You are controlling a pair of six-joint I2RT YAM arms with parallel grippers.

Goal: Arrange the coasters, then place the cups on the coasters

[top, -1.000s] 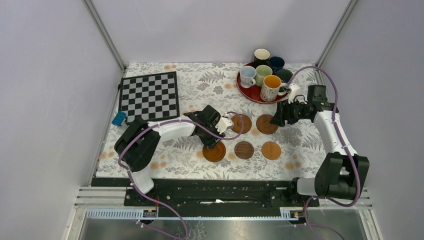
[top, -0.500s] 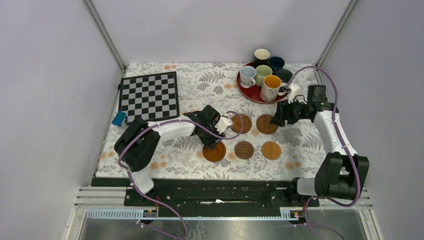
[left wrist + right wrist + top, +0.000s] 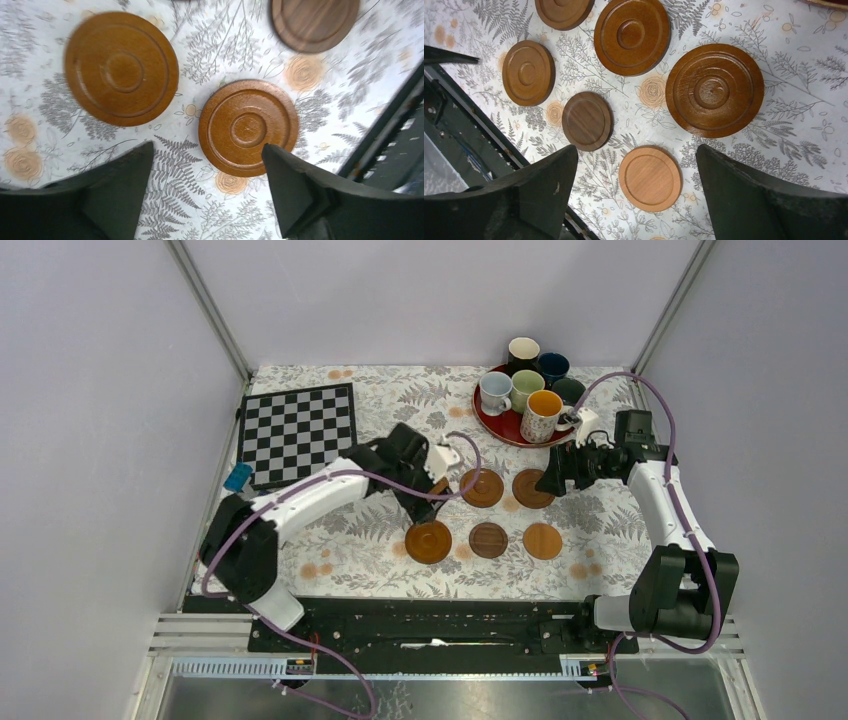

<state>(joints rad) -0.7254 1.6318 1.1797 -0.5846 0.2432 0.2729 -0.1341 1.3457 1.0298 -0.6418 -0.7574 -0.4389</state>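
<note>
Six wooden coasters lie in two rows of three on the floral cloth. The front row is an amber coaster (image 3: pixel 428 541), a dark coaster (image 3: pixel 488 539) and a light coaster (image 3: pixel 542 540). Behind them lie two brown coasters (image 3: pixel 482 487) (image 3: pixel 532 488) and a sixth coaster (image 3: pixel 564 12), mostly hidden under my left gripper in the top view. My left gripper (image 3: pixel 207 147) hovers open and empty just behind the amber coaster (image 3: pixel 248 127). My right gripper (image 3: pixel 636 147) hangs open and empty just behind the light coaster (image 3: pixel 650 177). Six cups, the orange-inside cup (image 3: pixel 541 415) nearest, stand on the red tray (image 3: pixel 498 422).
A checkerboard (image 3: pixel 298 432) lies at the back left with a small blue block (image 3: pixel 237 477) by its near corner. The black table rail (image 3: pixel 430 608) runs along the front edge. Grey walls close in both sides.
My left gripper opened, let go of the amber front-left coaster, and drew up and back from it. My right gripper opened wider, barely shifting.
</note>
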